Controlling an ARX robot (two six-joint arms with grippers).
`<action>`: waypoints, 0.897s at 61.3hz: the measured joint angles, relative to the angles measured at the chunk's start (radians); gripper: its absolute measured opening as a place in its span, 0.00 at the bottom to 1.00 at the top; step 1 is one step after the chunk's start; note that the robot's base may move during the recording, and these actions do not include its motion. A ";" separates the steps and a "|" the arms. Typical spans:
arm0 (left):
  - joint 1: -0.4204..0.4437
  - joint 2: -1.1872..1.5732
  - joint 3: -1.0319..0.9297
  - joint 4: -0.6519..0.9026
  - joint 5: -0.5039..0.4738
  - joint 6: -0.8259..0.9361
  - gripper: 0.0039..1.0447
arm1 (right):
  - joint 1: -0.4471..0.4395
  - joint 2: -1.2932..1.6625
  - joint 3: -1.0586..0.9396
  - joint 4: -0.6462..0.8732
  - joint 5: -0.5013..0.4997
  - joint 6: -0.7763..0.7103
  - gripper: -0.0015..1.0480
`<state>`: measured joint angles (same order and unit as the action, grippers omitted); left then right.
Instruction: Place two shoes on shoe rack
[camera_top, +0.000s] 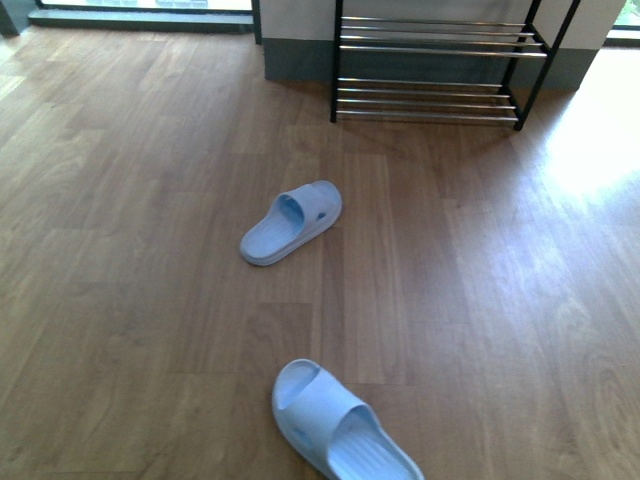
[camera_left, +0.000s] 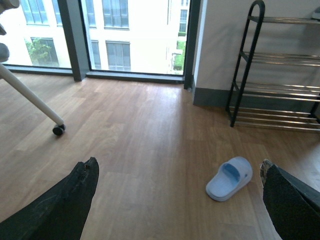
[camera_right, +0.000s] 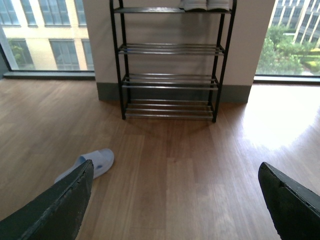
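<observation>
Against the far wall, your shoe rack holds the two shoes side by side on its top tier, only their white soles showing. On the wooden floor before it lies one pale blue slide slipper, with a second slipper well apart, nearer you. Your left gripper and right gripper both have fingers spread wide apart.

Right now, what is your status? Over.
Left gripper open, empty; right gripper too. Two white-soled shoes on shoe rack top tier. Two slippers on floor before it.
</observation>
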<state>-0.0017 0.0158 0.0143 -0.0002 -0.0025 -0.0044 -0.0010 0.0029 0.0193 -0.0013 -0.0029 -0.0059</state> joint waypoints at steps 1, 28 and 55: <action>0.000 0.000 0.000 0.000 -0.001 0.000 0.91 | 0.000 0.000 0.000 0.000 -0.003 0.000 0.91; 0.000 0.000 0.000 0.000 0.000 0.000 0.91 | 0.000 0.001 0.000 0.000 0.000 0.000 0.91; 0.000 0.000 0.000 0.000 0.003 0.000 0.91 | 0.000 0.001 0.000 0.000 0.003 0.000 0.91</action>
<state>-0.0017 0.0158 0.0143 -0.0002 0.0002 -0.0048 -0.0010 0.0036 0.0193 -0.0013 0.0006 -0.0055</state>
